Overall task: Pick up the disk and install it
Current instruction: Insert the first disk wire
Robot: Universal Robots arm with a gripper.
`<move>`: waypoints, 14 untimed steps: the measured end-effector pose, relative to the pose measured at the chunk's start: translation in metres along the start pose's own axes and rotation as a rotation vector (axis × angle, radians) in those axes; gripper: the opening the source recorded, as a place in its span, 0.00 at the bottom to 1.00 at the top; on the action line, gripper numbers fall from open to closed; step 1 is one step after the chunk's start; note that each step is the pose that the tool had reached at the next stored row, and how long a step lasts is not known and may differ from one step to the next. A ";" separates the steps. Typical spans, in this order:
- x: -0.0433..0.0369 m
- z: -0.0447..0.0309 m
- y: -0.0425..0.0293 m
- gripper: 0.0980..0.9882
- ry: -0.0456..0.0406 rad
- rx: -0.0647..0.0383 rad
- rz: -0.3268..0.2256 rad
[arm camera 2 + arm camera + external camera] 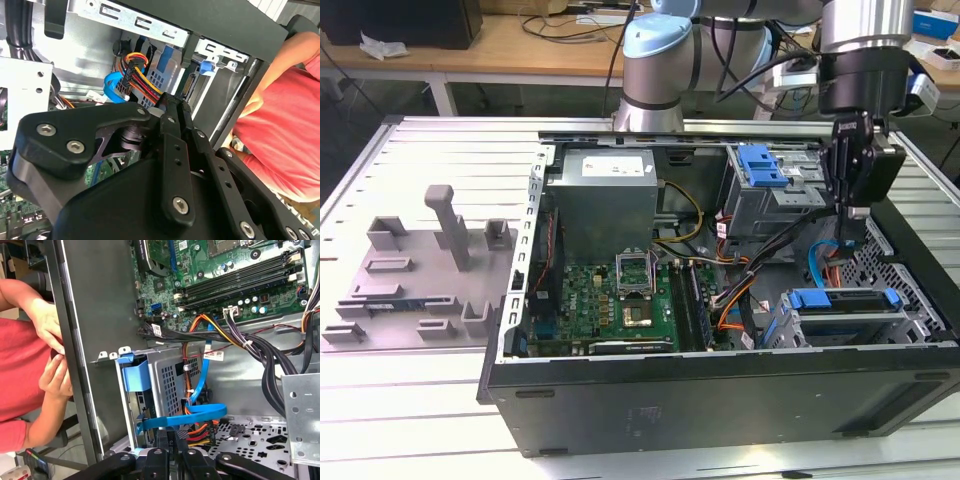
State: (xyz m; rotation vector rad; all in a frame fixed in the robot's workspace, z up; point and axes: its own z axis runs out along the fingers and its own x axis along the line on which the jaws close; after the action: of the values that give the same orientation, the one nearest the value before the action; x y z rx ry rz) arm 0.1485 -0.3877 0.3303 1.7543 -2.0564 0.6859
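The claw (pixel 851 213), at the exterior view's right, is seen nearly closed, holding a blue cable; the disk (pixel 845 318), lower right, is judged stiff, weighty, fragile; its bracketed edges are best gripped.

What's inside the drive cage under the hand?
A blue bracket spans its top slot; a blue cable loops beside it. What the bracket holds is hidden by the cage walls.
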 end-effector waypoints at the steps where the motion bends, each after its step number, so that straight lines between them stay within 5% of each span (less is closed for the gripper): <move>1: 0.0005 -0.0005 -0.0010 0.08 0.0003 -0.001 -0.001; 14: 0.0196 0.0068 -0.0101 0.08 -0.0085 -0.014 -0.009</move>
State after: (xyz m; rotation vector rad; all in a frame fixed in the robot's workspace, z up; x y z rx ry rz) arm 0.1554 -0.4088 0.3369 1.7601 -2.0530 0.6605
